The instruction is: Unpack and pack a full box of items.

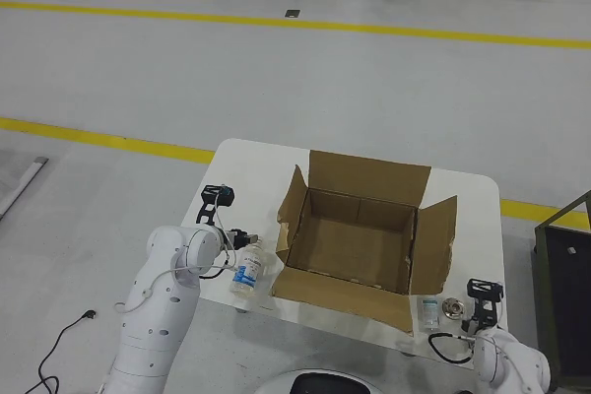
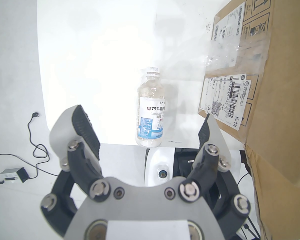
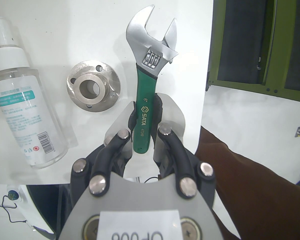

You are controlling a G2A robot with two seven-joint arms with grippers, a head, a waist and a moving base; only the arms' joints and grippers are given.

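Observation:
An open cardboard box (image 1: pixel 360 236) stands mid-table, and its inside looks bare. A clear labelled bottle (image 2: pixel 151 111) lies on the table beside the box's outer wall (image 2: pixel 265 76), near the table's front edge, also seen from above as the bottle (image 1: pixel 247 268). My left gripper (image 2: pixel 145 126) hangs open beside the bottle, apart from it; from above the left gripper (image 1: pixel 217 200) sits left of the box. My right gripper (image 3: pixel 146 112) is shut on the green handle of an adjustable wrench (image 3: pixel 150 48) over the table's front right corner (image 1: pixel 485 295).
A metal flange (image 3: pixel 93 86) and a clear spray bottle (image 3: pixel 22 106) lie on the table beside the wrench. A green rack (image 3: pixel 265 38) stands off the table's right edge. Brown cloth (image 3: pixel 240 181) shows past that edge. Cables (image 2: pixel 37 151) lie on the floor.

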